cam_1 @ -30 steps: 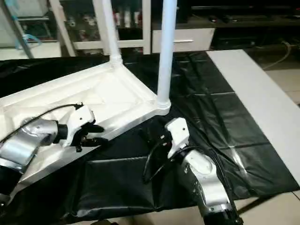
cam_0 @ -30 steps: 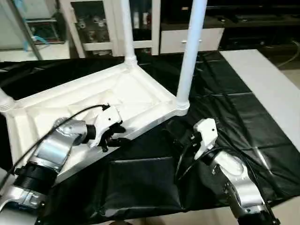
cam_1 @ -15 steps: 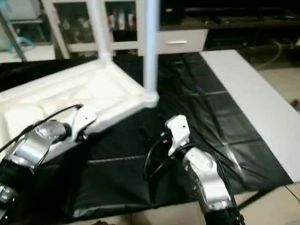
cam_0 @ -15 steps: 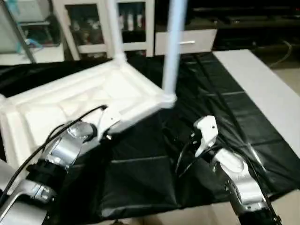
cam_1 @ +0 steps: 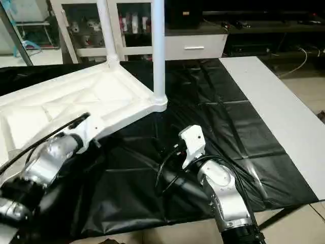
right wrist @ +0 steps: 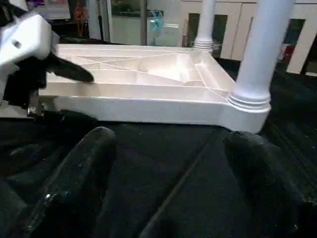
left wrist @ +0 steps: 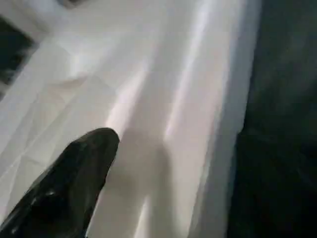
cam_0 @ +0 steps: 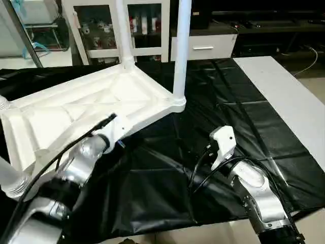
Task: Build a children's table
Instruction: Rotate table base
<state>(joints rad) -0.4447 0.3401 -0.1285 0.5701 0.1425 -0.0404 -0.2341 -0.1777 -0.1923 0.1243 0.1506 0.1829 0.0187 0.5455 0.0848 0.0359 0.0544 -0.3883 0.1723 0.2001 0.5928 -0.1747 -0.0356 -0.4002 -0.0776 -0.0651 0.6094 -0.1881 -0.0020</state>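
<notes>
**Leg fitting under way: left arm at the front rim of the upturned tabletop**

The tabletop (cam_0: pixel 86 104) lay upside down on the black cover (cam_0: pixel 238 117) of the work table, ribbed side up. Several legs stood upright in corner sockets: one at the far corner (cam_0: pixel 122 30), one at the near right corner (cam_0: pixel 181 51). A further leg (cam_0: pixel 9 178) showed at the near left corner, and the base of another (cam_0: pixel 3 104) at the far left edge; whether these two were fully seated could not be told from the head views.

The left gripper (right wrist: pixel 47 69) was at the tabletop's front rim. In the right wrist view one of its black fingers (right wrist: pixel 69 73) lay over the rim, pointing into the ribbed underside. The left wrist view showed one finger (left wrist: pixel 74 168) close above the white plastic, with the rim between the jaws; the left gripper appeared open, though its exact spread could not be read.

The right gripper (right wrist: pixel 168 153) rested near the black cover, just in front of the corner holding the near right leg. Its two fingers (right wrist: pixel 84 163) stood wide apart and held nothing.

Judged step: checking or steadying the tabletop after leg insertion. The next move probably called for pressing any loose leg home in its socket, then a two-handed grasp to turn the table upright.
</notes>
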